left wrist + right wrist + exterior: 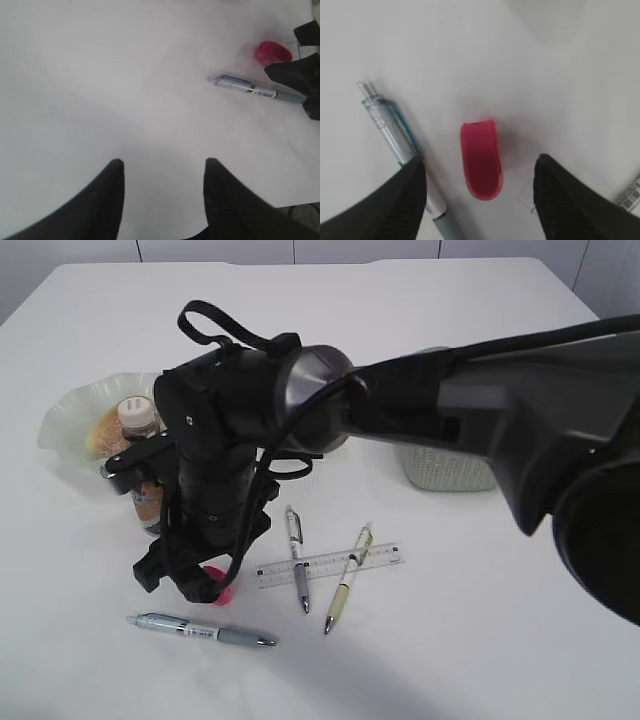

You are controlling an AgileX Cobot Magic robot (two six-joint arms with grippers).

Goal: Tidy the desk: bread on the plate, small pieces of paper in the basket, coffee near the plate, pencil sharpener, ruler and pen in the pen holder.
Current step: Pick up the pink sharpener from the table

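Pencil sharpener point(481, 159): small pink piece, lying on the desk point(480, 660) between the spread, empty fingers of the right gripper point(480, 180). Left gripper point(162, 172): spread, empty, over bare desk. Risk: blue-grey pen point(402, 145) lies just beside the left finger; closing could catch it or skid the sharpener away.

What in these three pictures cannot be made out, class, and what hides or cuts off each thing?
- Pen holder: in no view.
- Bread and coffee: exterior view, partly hidden, bread behind the coffee, coffee behind the right arm.
- Basket: exterior view, top covered by that arm.
- Sharpener: exterior view, mostly under the right gripper.
- Ruler markings: too small to read.
- Blue-grey pen: right wrist view, lower end cut off by the picture's bottom edge.
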